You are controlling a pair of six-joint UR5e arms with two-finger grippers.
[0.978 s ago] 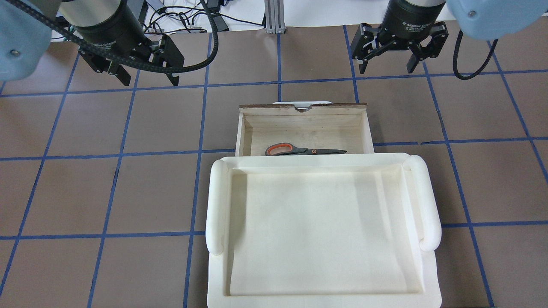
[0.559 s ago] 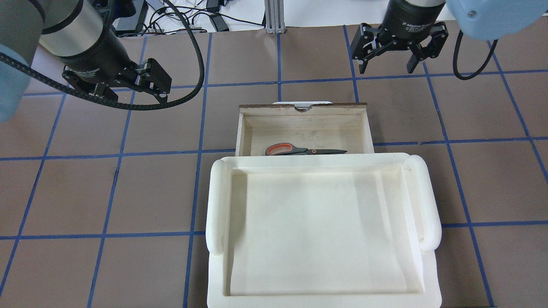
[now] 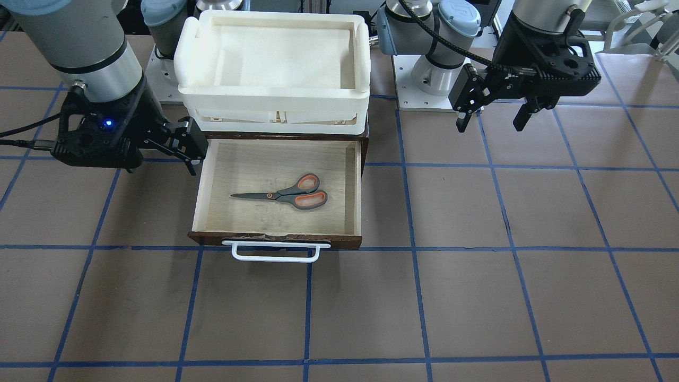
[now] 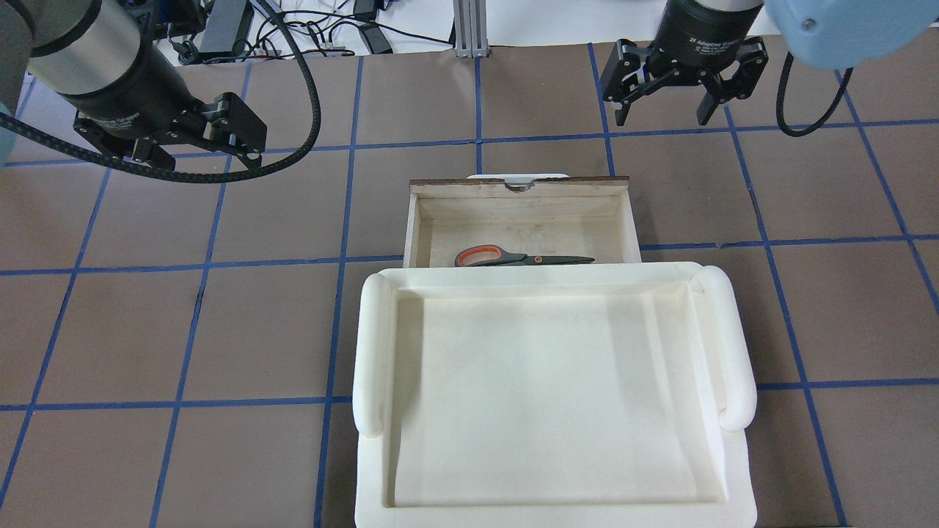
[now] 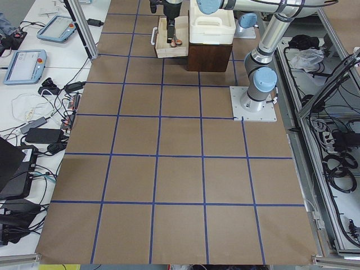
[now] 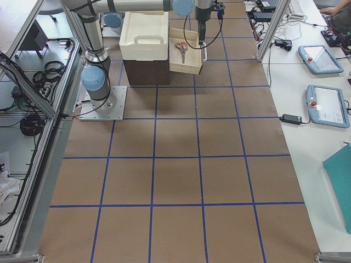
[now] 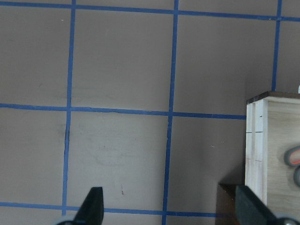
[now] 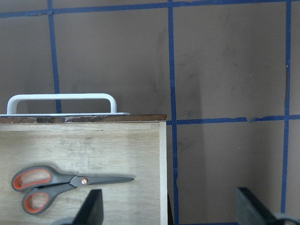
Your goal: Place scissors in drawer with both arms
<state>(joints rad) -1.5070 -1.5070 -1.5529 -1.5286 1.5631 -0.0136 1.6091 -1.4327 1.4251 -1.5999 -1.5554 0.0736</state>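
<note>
The black two-finger left gripper (image 4: 196, 154) hangs spread wide at ten o'clock of the pulled-out, dark-brown-fronted plywood drawer (image 4: 415, 227), where the small grey-handled, orange-lined scissors (image 4: 524, 258) lie flat with blades toward three o'clock, a cream-white plastic tray (image 4: 370, 345) at its six o'clock, and the right gripper (image 4: 662, 117) gapes wide at two o'clock.

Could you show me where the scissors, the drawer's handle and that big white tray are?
scissors (image 3: 279, 196): front-facing view, where the blades meet the handles.
drawer handle (image 3: 276, 259): front-facing view, middle of the white bar.
white tray (image 4: 370, 352): overhead view, on its left rolled rim.
</note>
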